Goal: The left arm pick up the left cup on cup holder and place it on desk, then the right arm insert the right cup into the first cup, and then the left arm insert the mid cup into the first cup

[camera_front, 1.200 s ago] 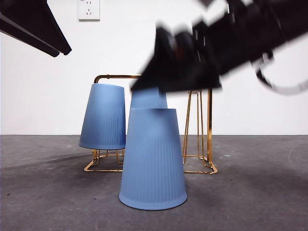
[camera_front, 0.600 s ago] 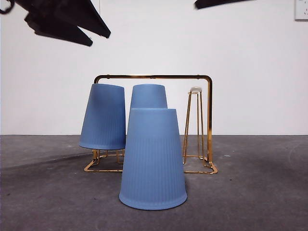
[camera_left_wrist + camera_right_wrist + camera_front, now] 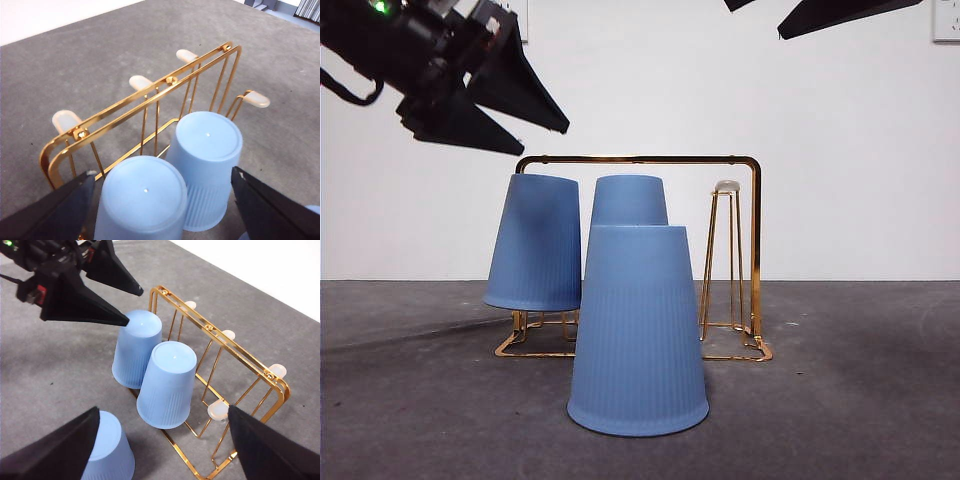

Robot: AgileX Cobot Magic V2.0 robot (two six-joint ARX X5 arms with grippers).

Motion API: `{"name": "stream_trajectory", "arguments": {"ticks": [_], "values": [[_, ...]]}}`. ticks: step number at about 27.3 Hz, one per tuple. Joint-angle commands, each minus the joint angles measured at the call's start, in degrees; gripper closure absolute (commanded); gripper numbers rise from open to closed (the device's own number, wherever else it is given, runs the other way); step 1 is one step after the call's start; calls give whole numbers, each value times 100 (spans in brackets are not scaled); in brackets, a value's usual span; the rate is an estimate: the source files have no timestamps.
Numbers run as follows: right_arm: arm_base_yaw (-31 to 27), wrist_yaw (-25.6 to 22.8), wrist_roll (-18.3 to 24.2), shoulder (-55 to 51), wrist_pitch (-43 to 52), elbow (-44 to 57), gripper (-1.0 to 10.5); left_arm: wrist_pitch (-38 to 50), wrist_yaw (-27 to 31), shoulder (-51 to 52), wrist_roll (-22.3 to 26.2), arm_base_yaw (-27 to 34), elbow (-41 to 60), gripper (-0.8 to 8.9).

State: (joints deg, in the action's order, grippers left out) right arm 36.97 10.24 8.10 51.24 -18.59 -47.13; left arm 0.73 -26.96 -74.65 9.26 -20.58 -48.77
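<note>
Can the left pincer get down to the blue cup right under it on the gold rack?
Probably yes. The left pincer hangs open just above that cup on the gold rack, and nothing sits between them.

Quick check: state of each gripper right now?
Left gripper: open, holding nothing, above the cups on the rack.
Right gripper: open, holding nothing, raised above the rack.

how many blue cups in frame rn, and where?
3. Two sit upside down on pegs of the cup holder: one at its end under the left gripper, one beside it. The third stands inverted on the desk in front. None seem hidden.
</note>
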Motion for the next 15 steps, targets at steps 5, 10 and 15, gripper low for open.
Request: {"name": "stream_trajectory", "arguments": {"ticks": [5, 10, 15], "values": [[26, -96, 116, 15, 31, -98, 537, 584, -42, -177, -243, 74, 348, 371], [28, -133, 114, 15, -11, -98, 537, 831, -44, -258, -243, 125, 549, 371], [28, -136, 111, 17, -66, -98, 537, 1025, -44, -363, -251, 133, 638, 371]]}}
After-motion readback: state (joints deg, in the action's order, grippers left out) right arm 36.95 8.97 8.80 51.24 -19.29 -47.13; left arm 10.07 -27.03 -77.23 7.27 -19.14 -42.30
